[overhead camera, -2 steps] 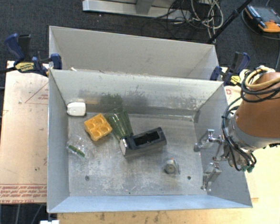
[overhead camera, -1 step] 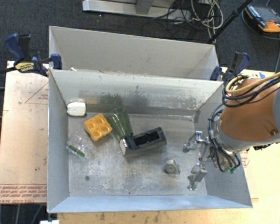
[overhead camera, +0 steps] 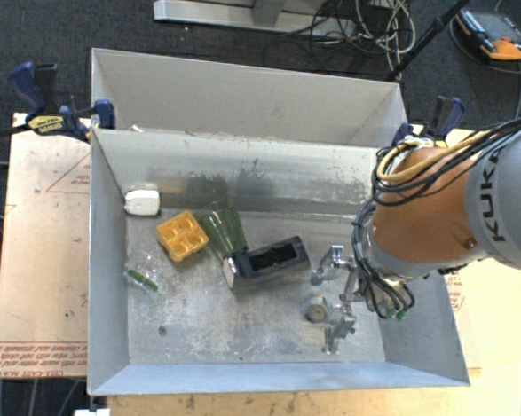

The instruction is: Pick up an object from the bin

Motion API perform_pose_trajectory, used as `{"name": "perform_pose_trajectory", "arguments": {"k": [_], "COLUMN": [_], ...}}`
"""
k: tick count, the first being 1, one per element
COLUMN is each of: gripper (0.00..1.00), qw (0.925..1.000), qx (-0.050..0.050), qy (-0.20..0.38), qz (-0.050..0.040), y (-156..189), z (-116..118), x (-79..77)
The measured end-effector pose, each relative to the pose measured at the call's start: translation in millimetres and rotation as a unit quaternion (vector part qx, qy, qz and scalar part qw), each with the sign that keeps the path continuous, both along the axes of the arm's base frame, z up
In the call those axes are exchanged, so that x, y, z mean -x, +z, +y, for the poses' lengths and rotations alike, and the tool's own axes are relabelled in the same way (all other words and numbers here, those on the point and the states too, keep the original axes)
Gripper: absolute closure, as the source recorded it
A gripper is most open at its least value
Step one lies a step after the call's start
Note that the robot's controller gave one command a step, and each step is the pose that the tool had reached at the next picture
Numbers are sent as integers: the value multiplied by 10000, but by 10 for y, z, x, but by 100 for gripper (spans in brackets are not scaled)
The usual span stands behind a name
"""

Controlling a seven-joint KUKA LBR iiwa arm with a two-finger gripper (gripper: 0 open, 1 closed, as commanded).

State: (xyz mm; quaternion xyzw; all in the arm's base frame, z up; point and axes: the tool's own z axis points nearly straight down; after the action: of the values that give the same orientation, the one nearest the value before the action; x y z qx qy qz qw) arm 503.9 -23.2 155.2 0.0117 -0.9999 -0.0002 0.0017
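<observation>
Gripper [overhead camera: 334, 295], fingers apart, hangs low at right end of bin [overhead camera: 225, 329] w/ a small round dull grey-green disc [overhead camera: 315, 312] on the floor just left of its tips, then black box [overhead camera: 270, 258], yellow block [overhead camera: 183, 235] & white lump [overhead camera: 142, 202] farther left.

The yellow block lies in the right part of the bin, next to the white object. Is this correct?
Not quite. The camera view shows the yellow block in the left part of the bin, not the right. It does lie next to the white object.
</observation>
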Motion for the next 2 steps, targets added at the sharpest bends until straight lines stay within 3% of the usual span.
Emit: {"name": "perform_pose_trajectory", "arguments": {"k": [1, 2], "gripper": [0, 0], "qw": [9928, 9983], "qx": [-17, 1], "qy": [1197, 572], "qz": [-26, -78], "y": [146, -155], "z": [205, 7], "x": [-61, -49]}}
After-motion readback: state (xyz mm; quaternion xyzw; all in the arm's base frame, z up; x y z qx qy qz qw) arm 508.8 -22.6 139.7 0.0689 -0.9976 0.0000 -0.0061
